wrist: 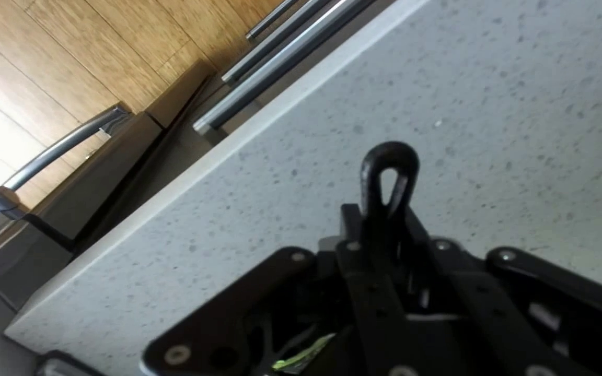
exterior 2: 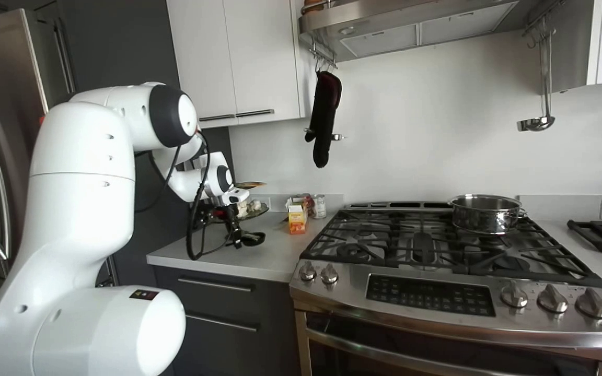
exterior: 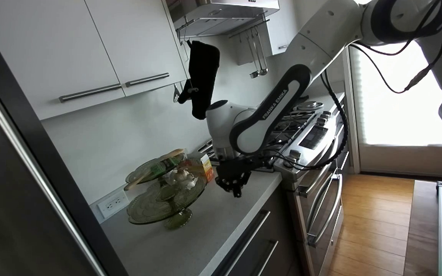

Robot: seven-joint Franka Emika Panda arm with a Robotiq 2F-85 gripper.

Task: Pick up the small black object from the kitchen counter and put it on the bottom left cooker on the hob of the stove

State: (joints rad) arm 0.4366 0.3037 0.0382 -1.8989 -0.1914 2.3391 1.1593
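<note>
The small black object (wrist: 391, 156) shows a loop-shaped end sticking out between the fingertips in the wrist view. My gripper (wrist: 383, 222) is shut on its dark stem. In an exterior view the object's round black part (exterior 2: 253, 238) sits beside the gripper (exterior 2: 235, 240), above the kitchen counter (exterior 2: 275, 256). In an exterior view (exterior: 236, 188) the gripper points down over the counter, and the object cannot be made out there. The stove (exterior 2: 348, 290) stands right of the counter. Its hob (exterior 2: 421, 245) has black grates, with the near-left burner (exterior 2: 353, 251) in view.
A steel pot (exterior 2: 486, 214) stands on the back right of the hob. An orange carton (exterior 2: 297, 222) and a can (exterior 2: 319, 207) stand at the counter's back. A green glass stand (exterior: 159, 211) holds food. A black oven mitt (exterior 2: 326, 120) hangs above.
</note>
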